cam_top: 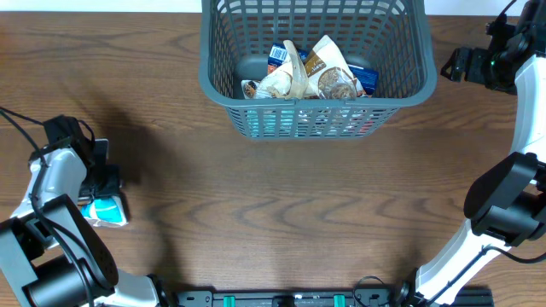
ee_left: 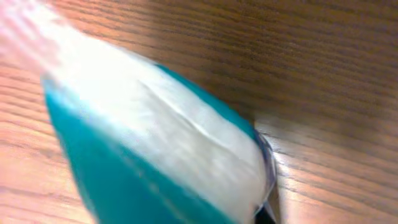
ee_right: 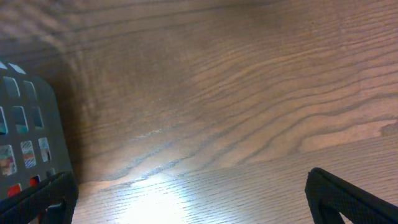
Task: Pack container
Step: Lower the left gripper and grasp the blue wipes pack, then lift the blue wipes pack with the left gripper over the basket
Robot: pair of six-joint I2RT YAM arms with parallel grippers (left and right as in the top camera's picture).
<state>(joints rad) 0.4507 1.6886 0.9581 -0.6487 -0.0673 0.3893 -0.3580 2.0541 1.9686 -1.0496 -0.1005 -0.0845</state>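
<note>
The grey-blue slotted container [cam_top: 217, 85] stands at the far middle of the table and holds several snack packets [cam_top: 307, 72]. A teal and white snack packet [cam_top: 107, 211] is at the near left. My left gripper [cam_top: 107, 189] is right over it and appears shut on it. In the left wrist view the packet [ee_left: 155, 143] covers about half the frame, blurred, and hides most of the fingers. My right gripper [cam_top: 454, 64] is open and empty to the right of the container. Its wrist view shows both fingers wide apart [ee_right: 193, 208] above bare wood, with the container's wall [ee_right: 25, 137] at the left.
The brown wooden table [cam_top: 281, 213] runs between the arms. The right arm's base and links [cam_top: 503, 200] stand at the right edge. The left arm's body [cam_top: 51, 247] is at the near left corner.
</note>
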